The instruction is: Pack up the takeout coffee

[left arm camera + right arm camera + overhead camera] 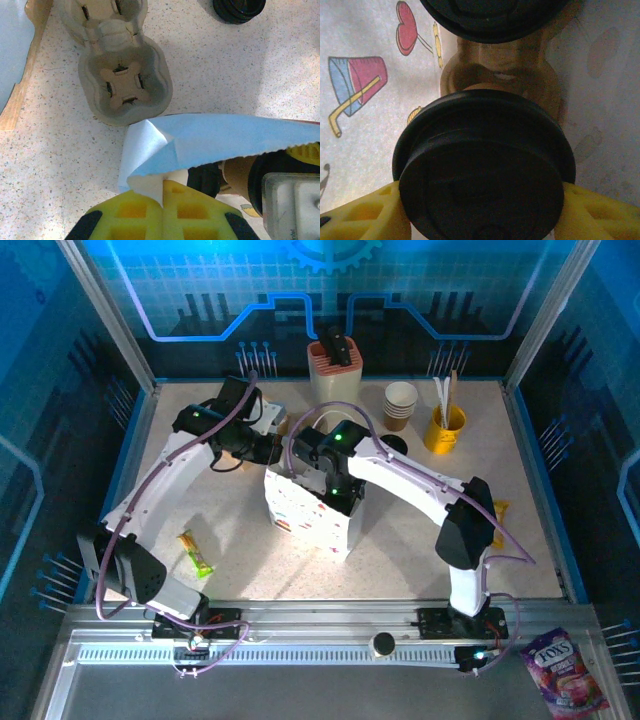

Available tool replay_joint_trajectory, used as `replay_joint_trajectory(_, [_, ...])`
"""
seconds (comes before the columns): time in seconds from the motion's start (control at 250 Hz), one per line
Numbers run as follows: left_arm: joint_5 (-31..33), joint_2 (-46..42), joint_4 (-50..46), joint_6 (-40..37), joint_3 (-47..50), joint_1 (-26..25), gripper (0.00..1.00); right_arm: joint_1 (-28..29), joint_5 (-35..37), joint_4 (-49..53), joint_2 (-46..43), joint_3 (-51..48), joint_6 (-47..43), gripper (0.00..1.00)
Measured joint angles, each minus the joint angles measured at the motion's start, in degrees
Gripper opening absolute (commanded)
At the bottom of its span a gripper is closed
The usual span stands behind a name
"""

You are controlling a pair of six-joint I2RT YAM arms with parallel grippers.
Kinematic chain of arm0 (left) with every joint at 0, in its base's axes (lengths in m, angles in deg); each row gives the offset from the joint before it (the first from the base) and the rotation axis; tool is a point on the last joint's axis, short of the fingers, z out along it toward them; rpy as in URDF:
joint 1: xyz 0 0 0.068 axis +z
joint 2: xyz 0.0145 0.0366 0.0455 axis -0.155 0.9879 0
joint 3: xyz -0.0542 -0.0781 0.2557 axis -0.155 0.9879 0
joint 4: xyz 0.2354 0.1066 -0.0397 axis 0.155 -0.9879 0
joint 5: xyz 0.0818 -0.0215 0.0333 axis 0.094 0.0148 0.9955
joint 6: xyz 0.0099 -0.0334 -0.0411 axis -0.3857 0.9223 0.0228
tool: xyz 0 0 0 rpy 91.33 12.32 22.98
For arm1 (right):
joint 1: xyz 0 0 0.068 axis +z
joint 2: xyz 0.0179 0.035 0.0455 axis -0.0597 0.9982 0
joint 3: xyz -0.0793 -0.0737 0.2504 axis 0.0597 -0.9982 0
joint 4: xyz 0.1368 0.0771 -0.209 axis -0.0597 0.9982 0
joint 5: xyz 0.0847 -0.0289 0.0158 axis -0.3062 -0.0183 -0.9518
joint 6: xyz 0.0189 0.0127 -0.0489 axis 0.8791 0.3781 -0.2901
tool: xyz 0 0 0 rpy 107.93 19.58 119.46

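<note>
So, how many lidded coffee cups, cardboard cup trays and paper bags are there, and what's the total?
Lidded coffee cups: 2
Cardboard cup trays: 2 (one empty, one holding the cups)
Paper bag: 1
Total: 5

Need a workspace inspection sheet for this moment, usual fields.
Surface: speckled table, no spills seen.
Job's things: lidded cup in a cardboard tray inside the paper bag; second lidded cup behind it.
Clutter: empty carrier, loose lids, cup stack, stirrer cup, snack bar, candy bag.
Grippers: left gripper shut on the paper bag rim; right gripper closed around the lidded cup.
Cables: purple cable along the arms, no snag seen.
Surroundings: metal frame, blue-lit panels.
</note>
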Motion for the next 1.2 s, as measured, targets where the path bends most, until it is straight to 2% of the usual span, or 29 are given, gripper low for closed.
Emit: replay_joint_trajectory(1.199, [0.0,0.0,0.0,0.0,0.0,0.0,0.0,0.0,0.5,1.2,0.6,0.9,0.4,0.44])
